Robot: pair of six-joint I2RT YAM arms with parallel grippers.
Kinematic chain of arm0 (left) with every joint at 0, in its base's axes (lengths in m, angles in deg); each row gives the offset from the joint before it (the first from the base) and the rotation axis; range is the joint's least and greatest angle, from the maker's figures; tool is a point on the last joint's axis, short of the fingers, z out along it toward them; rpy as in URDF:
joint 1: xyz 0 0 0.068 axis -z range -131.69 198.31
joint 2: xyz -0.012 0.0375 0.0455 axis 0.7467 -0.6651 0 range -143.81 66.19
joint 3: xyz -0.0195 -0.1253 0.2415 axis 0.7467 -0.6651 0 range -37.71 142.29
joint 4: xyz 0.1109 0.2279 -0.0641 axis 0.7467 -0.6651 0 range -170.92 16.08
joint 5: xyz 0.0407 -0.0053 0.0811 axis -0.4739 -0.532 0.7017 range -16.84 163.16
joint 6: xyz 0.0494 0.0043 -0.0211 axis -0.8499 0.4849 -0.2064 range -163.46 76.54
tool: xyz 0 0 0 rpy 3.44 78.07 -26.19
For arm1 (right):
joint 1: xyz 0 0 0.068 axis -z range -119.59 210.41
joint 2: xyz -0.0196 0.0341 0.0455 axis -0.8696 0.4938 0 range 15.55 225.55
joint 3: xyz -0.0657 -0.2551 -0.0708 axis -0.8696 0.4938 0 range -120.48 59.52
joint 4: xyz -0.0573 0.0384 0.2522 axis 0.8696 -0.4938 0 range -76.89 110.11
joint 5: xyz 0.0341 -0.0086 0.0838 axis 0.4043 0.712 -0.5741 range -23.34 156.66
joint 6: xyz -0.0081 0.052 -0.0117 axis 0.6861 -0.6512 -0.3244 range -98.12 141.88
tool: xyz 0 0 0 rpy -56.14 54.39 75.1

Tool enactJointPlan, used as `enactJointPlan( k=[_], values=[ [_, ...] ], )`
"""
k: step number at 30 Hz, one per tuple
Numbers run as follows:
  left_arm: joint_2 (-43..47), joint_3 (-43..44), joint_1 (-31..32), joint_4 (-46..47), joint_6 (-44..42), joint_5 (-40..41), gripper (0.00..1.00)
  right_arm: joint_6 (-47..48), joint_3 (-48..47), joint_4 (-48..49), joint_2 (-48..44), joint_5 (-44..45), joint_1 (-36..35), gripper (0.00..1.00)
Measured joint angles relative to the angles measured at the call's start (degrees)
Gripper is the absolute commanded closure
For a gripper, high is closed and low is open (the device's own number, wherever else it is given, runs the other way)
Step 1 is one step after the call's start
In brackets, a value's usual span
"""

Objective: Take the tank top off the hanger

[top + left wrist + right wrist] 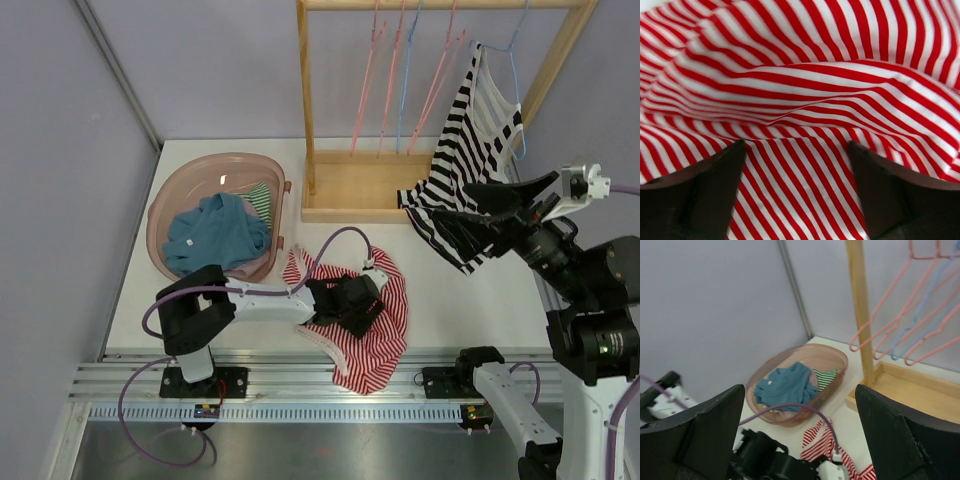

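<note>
The black-and-white tank top hung from the blue hanger at the rack's right end, hem sagging low. The right gripper moved through the air, clear of it, jaws wide, gripping nothing. The left gripper gaped over the red-striped top. Best bet, I reckoned: pinch a strap near the hook and lift it clear, not yank downward.
</note>
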Motion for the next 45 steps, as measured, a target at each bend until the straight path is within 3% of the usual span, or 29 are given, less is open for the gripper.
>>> enactJointPlan(
  k=[2, 3, 5, 11, 16, 24, 33, 42, 44, 45],
  values=[
    [-2.3, 0.0, 0.8, 1.0, -0.1, 0.9, 0.49, -1.5, 0.3, 1.6, -2.4, -3.5, 0.0, 0.01],
    [-2.8, 0.3, 1.3, 1.7, 0.2, 1.4, 0.73, -2.0, 0.3, 2.1, -3.5, -4.5, 0.0, 0.0],
    [-3.5, 0.9, 2.0, 2.8, 0.9, 1.8, 0.98, -2.4, 0.3, 2.1, -5.6, -5.1, 0.0, 0.01],
    [-3.3, 2.0, 3.7, 0.3, 1.3, 4.6, 1.0, -1.1, 0.3, -0.8, -10.4, -2.2, 0.0, 0.0],
    [2.1, 5.2, 3.4, -9.2, 1.6, 10.1, 1.0, 0.7, 0.3, -4.2, -11.3, 1.8, 0.0, 0.01],
    [13.9, 18.4, -3.3, -22.7, 1.2, 20.2, 1.0, 3.3, -0.9, -11.8, -10.9, 11.6, 0.0, 0.01],
    [20.7, 32.6, -20.6, -35.9, -2.1, 25.4, 1.0, 5.0, -5.0, -17.5, -9.6, 26.8, 0.0, 0.0],
    [19.2, 39.5, -48.0, -38.8, -6.5, 18.2, 1.0, 6.3, -9.0, -19.3, -7.0, 31.9, 0.0, 0.01],
    [16.6, 41.4, -53.0, -38.9, -7.7, 14.9, 0.57, 6.6, -9.7, -19.4, -5.3, 33.1, 0.0, 0.01],
    [15.0, 42.5, -55.0, -39.1, -8.3, 13.4, 0.27, 6.6, -9.7, -19.3, -4.5, 33.4, 0.0, 0.0]
  ],
)
